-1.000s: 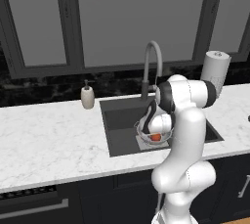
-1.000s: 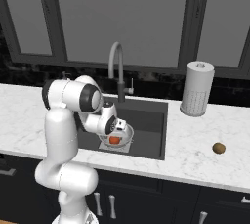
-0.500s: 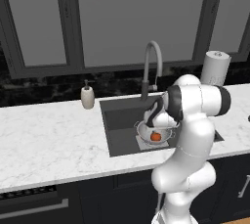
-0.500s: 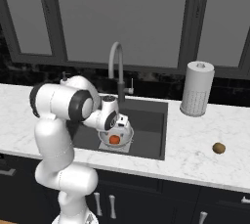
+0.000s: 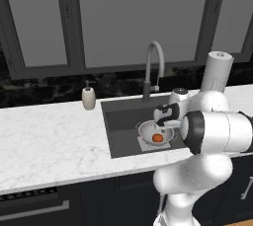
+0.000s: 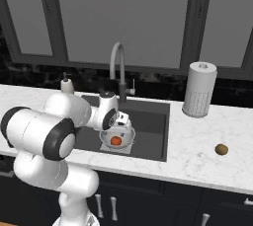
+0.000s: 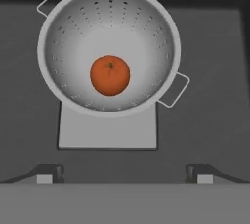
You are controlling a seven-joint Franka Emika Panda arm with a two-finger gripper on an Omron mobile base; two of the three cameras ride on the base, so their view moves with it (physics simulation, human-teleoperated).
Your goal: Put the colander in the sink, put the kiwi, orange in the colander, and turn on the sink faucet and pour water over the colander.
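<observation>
One colander (image 7: 109, 47) sat in the sink (image 5: 123, 121), resting on the lighter square plate (image 7: 107, 129) of the basin floor. One orange (image 7: 110, 75) lay at its centre, with two loop handles at about ten and four o'clock in the hand view. One kiwi (image 6: 221, 149) lay on the table (image 6: 197, 141), well apart at the sink's three o'clock side. One sink faucet (image 6: 118, 67) stood at twelve o'clock. The gripper (image 7: 122, 171) hung above the colander, jaws spread wide, holding and touching nothing.
</observation>
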